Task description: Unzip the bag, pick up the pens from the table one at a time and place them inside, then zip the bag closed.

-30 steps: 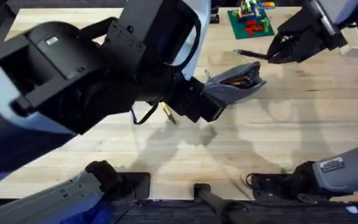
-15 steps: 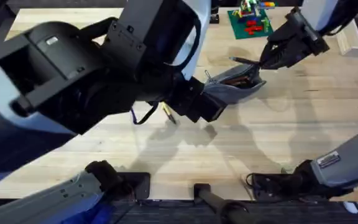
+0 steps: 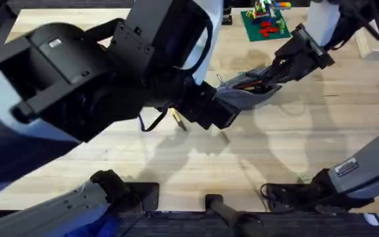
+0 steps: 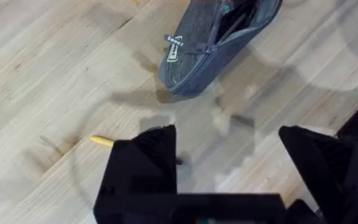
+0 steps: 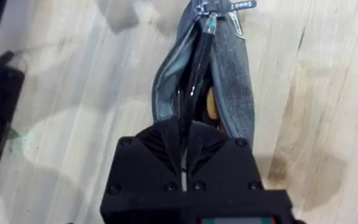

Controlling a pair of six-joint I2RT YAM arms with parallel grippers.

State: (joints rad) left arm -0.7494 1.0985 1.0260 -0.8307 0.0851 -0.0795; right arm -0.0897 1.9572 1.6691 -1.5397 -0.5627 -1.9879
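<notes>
**Inspector:** Overhead view first. Where does the bag [image 3: 252,89] lie, and how does its long axis run?

**Assistant:** On the bench [image 3: 295,141], right of centre. Its long axis runs from the left arm's side up and to the right, the far end toward the right pincer [image 3: 274,71]. The zipper is open along the top.

**Inspector:** The right pincer's condition?

**Assistant:** Clenched on the black pen [image 5: 194,74]. The pen lies along the bag's length inside the opening, its tip toward the zipper-pull end. A yellow-tan shape shows inside the bag beside it.

**Inspector:** The left pincer [image 4: 229,162]?

**Assistant:** Released, fingers spread, poised above the bench just short of the bag's rounded end.

**Inspector:** Any writing?

**Assistant:** A small tag [image 4: 174,48] at the zipper end carries white lettering; it cannot be read.

**Inspector:** Anything else?

**Assistant:** A green brick plate [image 3: 265,23] at the far edge.
</notes>
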